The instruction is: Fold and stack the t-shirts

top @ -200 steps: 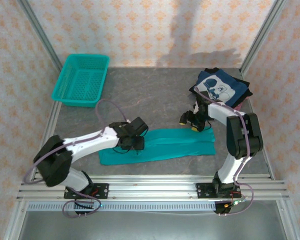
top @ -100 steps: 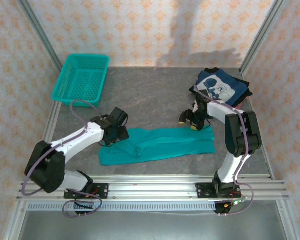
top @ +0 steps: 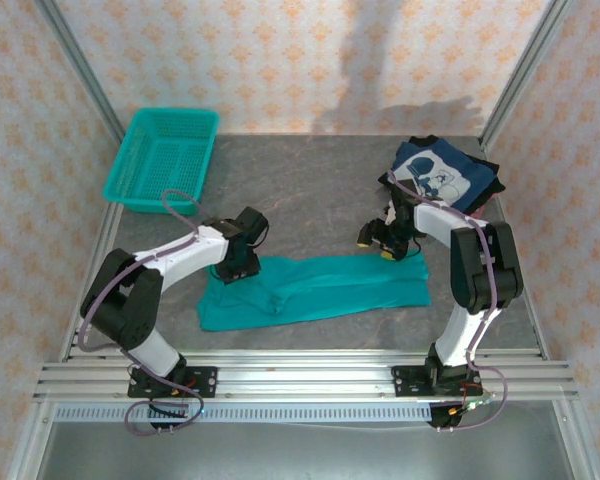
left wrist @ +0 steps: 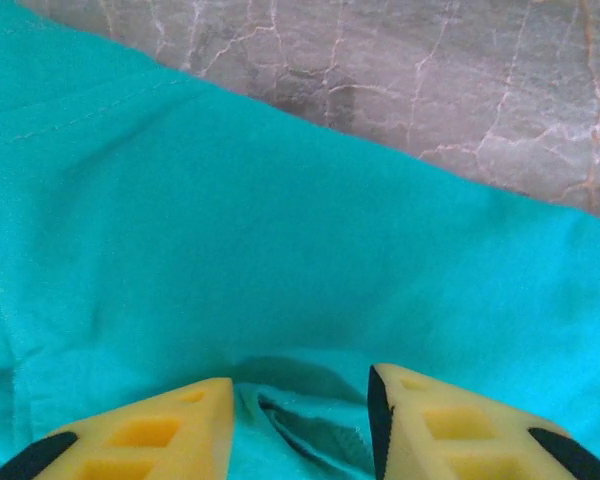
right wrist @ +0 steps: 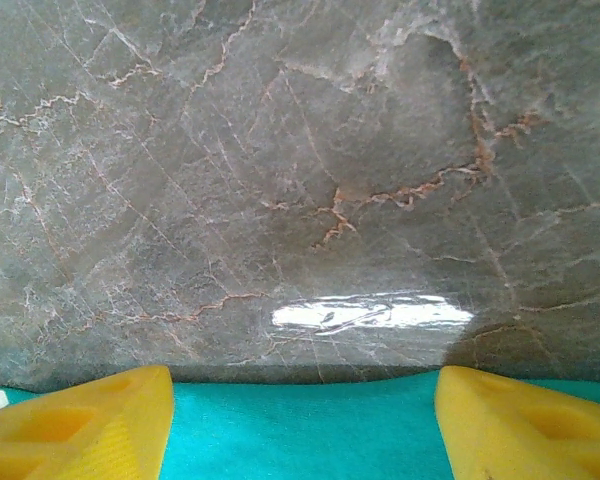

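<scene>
Left hand (left wrist: 300,392) narrowed around fold of teal t-shirt (top: 330,287), grip unclear. Right hand (right wrist: 302,385) spread wide, empty, at shirt's edge on table (right wrist: 280,180).

Overhead; wrist close-ups over teal t-shirt (top: 320,290)

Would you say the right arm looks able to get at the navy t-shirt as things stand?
Probably yes: the navy t-shirt lies close beyond the right gripper, nothing stands between them, and its jaws are open.

Spread shirt (top: 315,290) before basket (top: 130,190), folded shirt (top: 442,175)
</scene>
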You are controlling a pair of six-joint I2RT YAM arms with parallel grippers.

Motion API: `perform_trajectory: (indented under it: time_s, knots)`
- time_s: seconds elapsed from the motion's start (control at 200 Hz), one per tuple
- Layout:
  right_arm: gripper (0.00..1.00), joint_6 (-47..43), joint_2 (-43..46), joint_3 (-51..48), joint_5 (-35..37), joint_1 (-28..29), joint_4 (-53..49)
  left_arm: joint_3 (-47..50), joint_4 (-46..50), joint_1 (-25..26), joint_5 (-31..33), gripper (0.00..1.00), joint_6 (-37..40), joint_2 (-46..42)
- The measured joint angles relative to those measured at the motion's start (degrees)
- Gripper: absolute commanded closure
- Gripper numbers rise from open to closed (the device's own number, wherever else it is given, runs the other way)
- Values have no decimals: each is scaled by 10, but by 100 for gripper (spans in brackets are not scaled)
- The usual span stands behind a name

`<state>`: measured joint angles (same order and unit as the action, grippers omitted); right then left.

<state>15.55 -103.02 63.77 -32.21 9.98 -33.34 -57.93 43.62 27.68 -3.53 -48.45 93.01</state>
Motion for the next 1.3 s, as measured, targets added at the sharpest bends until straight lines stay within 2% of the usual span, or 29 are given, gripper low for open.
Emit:
perform_trajectory:
  time_s: [0.285,0.4,0.595,0.701,0.881,0.946,1.156,1.206,1.301]
  knots:
    - [30,-4,0,0,0,0,0,17,15,0,-7,96,0,3]
    - [30,-7,0,0,0,0,0,45,27,0,-7,97,-8,-36]
    - [30,-8,-1,0,0,0,0,109,42,4,-5,98,-45,-160]
    - [30,-8,-6,5,0,0,-1,151,47,22,-5,92,-73,-211]
    - [31,-8,-15,18,-2,0,-3,179,73,63,7,44,-119,-252]
    - [31,-8,-16,19,-2,0,-3,170,82,74,21,35,-127,-270]
    - [31,-8,-12,17,5,2,-2,73,96,76,99,29,-130,-295]
    - [30,-9,-10,16,9,4,-2,56,90,68,100,33,-130,-286]
    - [31,-9,-10,16,11,4,-2,43,72,37,83,49,-115,-233]
